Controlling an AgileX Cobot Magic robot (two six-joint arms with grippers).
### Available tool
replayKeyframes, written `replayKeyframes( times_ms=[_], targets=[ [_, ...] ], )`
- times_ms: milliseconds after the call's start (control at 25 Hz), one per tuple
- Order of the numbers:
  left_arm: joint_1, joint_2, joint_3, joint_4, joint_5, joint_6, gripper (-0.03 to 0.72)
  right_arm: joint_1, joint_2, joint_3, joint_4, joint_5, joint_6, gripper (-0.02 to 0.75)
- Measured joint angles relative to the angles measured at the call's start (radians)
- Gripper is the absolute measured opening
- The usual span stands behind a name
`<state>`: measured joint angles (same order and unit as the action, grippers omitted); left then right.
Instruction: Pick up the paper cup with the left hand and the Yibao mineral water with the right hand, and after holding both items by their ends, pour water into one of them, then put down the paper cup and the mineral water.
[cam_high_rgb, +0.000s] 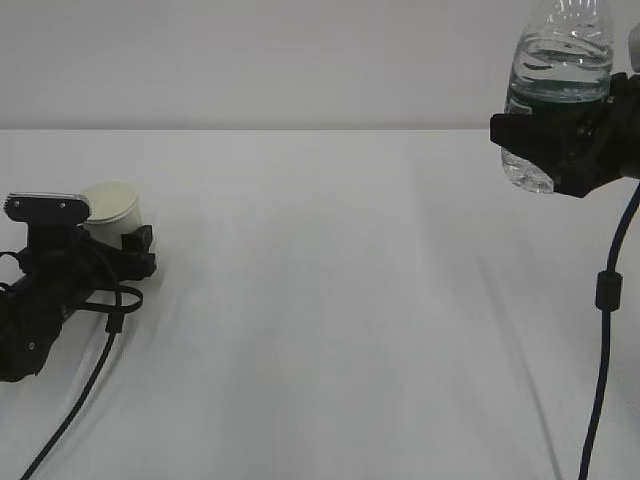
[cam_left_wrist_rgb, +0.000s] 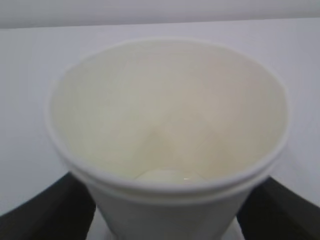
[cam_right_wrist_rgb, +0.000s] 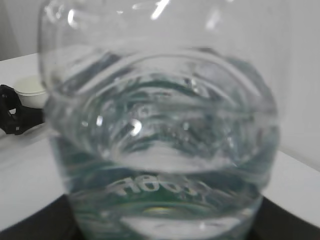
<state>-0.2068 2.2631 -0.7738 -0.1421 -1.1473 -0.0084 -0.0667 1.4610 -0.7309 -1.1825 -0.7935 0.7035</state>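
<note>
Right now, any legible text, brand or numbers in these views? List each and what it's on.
Nothing can be read for certain.
Yibao mineral water: raised or printed characters near the lower label band in the right wrist view, blurred and seemingly mirrored through the water; not legible.
Same bottle in the exterior view: dark green band, lettering too small.
Paper cup: plain white, no print visible.

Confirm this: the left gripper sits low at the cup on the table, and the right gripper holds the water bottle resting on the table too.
Not quite. The right gripper holds the water bottle raised well above the table, as the exterior view shows. The rest stands: the left gripper sits low at the cup.
</note>
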Motion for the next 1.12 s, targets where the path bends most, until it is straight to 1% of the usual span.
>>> replayKeyframes(
  times_ms=[160,520,840,960,1120],
  targets=[
    [0.000,0.009,-0.007,0.000,0.000,0.000,0.593,0.000,0.000,0.000,-0.002,0.000,0.000,0.399],
    [0.000,0.036,-0.094,0.000,0.000,0.000,0.593,0.000,0.000,0.000,-0.017,0.000,0.000,0.399],
    [0.000,0.042,-0.099,0.000,0.000,0.000,0.590,0.000,0.000,0.000,-0.023,0.000,0.000,0.399],
    [0.000,0.042,-0.099,0.000,0.000,0.000,0.559,0.000,0.000,0.000,-0.023,0.000,0.000,0.399],
    [0.000,0.042,-0.099,0.002,-0.002,0.000,0.492,0.000,0.000,0.000,-0.025,0.000,0.000,0.399]
  ],
)
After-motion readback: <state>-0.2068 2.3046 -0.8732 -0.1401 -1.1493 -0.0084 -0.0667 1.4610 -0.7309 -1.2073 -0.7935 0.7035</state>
